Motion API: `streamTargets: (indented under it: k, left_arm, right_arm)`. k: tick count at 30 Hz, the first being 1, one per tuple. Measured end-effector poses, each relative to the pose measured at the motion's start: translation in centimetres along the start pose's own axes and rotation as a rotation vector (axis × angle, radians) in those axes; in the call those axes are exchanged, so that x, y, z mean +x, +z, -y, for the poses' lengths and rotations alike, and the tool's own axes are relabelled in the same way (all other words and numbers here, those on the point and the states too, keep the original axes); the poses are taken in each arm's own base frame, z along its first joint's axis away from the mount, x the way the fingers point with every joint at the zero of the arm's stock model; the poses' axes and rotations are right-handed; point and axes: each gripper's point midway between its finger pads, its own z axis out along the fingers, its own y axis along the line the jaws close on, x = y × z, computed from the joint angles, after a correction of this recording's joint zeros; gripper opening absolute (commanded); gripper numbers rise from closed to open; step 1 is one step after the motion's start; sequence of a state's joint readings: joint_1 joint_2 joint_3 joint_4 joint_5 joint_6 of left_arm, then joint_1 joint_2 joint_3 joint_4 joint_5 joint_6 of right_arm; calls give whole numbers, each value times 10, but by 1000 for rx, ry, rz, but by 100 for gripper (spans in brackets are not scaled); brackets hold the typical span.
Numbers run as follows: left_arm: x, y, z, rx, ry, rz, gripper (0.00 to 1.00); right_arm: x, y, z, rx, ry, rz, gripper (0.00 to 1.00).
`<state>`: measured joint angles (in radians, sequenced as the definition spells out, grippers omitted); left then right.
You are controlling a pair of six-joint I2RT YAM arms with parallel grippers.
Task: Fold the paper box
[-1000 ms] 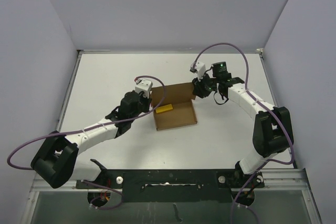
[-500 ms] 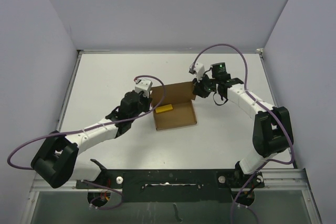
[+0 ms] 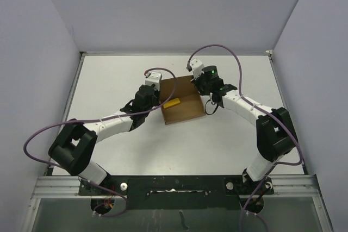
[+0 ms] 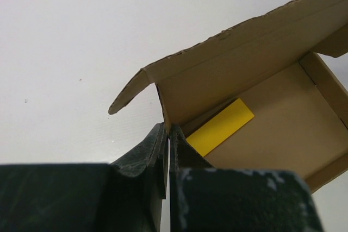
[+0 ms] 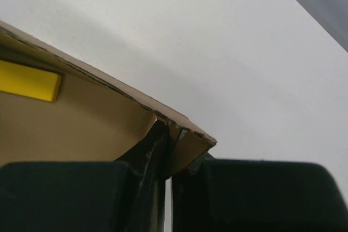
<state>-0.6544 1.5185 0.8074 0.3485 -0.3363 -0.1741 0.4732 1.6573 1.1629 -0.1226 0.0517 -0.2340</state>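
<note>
Cardboard has shifted since a second ago. The paper box [image 3: 187, 112] now lies a little higher in the top view and is turned slightly on the table [image 3: 234, 145]. Both arms have reached further up the frame along with it. Its lid [image 3: 176, 86] stands raised along the upper edge of the tray, and a yellow block [image 3: 172, 103] lies inside near the tray's upper left corner.

The right gripper [image 3: 200, 92], part-open beside the lid a second ago, has clamped down. Its wrist view shows the dark fingers [image 5: 155, 145] pinched on a thin cardboard corner at the lid's right end. The left gripper [image 3: 159, 99] is clenched on the tray's left side wall, close to the hinge corner. In the left wrist view the wall's edge runs between its fingers, just beside the lid's rounded side ear [image 4: 128, 95].

With each end held, the box looks pinned and ready for the lid to be swung over the tray. I judge the closing fold to be in hand but barely begun, since the lid is up and its ear is untucked. The thin corner could crease or slip from the right grip if pulled hard.
</note>
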Motion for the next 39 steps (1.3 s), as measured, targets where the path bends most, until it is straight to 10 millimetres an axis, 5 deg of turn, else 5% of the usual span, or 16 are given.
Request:
streamTargets:
  k: [10,20,39]
  left_arm:
    - [1,21,-4,-18,-16,19,0]
    - [-3,22,-3,-14,-29,38,0]
    - [13,10,-10,-29,-43,43,0]
  right_arm:
    - [-1,24,8,142,143,23,0]
    - [9,24,-3,147,309,0,0]
    - [12,8,-28,172,330,-3,1]
